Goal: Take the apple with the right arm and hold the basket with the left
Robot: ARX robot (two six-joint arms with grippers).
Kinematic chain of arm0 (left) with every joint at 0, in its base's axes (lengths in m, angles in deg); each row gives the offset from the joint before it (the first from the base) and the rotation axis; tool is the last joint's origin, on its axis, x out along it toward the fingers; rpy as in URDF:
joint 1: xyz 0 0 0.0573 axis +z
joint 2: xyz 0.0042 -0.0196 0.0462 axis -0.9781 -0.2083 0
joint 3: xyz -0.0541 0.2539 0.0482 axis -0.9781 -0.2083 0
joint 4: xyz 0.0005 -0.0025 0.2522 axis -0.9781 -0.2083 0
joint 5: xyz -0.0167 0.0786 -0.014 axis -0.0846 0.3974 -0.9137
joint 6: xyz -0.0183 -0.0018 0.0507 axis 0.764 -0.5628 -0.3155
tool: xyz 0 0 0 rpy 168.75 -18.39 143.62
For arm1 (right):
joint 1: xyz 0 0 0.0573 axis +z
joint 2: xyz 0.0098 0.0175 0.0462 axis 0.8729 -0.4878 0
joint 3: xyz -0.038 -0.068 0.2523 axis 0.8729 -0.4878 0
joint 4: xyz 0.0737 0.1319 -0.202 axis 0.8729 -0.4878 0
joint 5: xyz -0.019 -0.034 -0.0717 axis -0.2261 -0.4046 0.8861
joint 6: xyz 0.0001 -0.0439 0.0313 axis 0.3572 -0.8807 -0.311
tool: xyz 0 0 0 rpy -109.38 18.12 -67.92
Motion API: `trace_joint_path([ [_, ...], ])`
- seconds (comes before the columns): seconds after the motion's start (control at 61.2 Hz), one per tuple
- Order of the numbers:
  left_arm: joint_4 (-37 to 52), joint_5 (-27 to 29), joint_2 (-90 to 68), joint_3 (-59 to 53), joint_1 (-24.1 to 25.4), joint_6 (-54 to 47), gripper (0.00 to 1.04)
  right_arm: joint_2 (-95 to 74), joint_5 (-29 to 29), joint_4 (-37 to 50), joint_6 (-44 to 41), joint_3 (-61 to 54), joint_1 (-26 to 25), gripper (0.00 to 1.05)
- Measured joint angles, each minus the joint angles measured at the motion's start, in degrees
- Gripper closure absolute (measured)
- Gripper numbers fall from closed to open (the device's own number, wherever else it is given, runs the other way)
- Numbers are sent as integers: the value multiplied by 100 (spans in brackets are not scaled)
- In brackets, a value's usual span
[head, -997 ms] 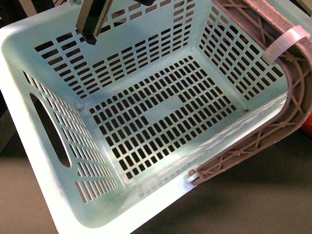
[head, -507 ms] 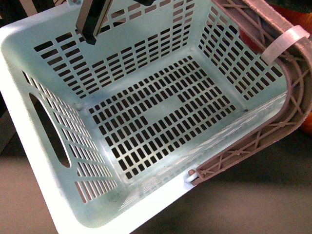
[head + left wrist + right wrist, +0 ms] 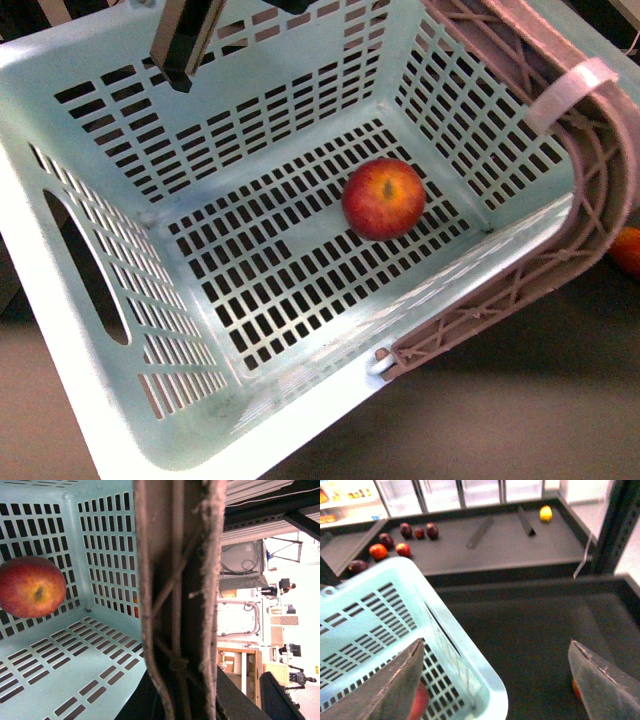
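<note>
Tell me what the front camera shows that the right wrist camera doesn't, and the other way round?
Only the front view: the whole apple lying on the slotted floor, the grey-brown handle and its white zip tie. Only the right wrist view: the right gripper, jaws wide apart, and a dark shelf with purple fruit and a yellow fruit. Both: the pale mint basket; the wrist view catches just a red sliver of the apple.

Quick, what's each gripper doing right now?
Left gripper: cannot be told; it is mostly out of view, by the basket rim.
Right gripper: open, holding nothing.
</note>
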Motion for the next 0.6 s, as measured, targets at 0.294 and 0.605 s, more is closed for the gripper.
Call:
trace_joint_path([
  [0.294,0,-42,0,0,-9,28,98,789,-428,1196,-662,-1300,-411,72],
  [0.605,0,-33,2,0,-7,11,98,1655,-1029,970,-756,-1930,-1043,103],
])
